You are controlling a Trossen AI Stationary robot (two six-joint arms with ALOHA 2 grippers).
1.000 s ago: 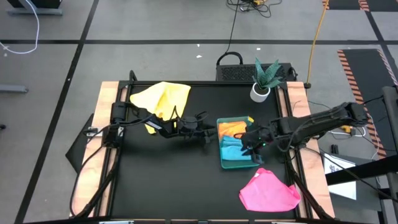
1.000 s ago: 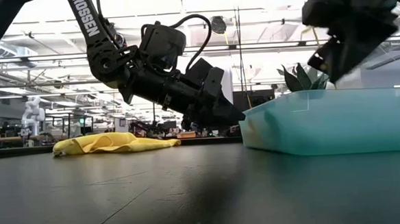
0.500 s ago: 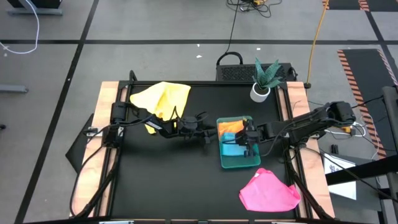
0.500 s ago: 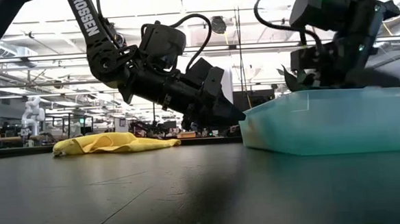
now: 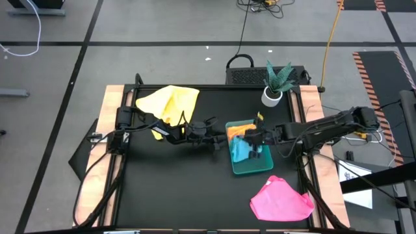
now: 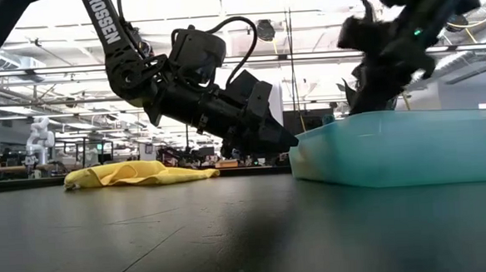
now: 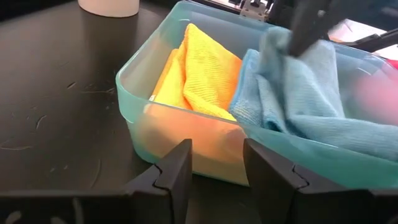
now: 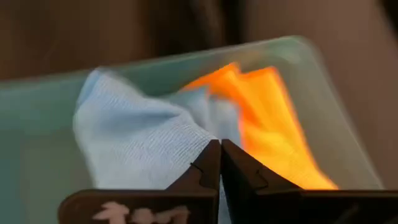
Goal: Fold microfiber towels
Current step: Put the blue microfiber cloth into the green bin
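Blue towel (image 5: 241, 149) pinched by closed right pincer (image 5: 250, 139) inside tray (image 5: 260, 170), left pincer (image 5: 216, 138) parted, empty, beside rim

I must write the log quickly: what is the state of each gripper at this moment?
Left gripper: open, holding nothing, beside the green tray.
Right gripper: shut on the light blue towel in the tray.
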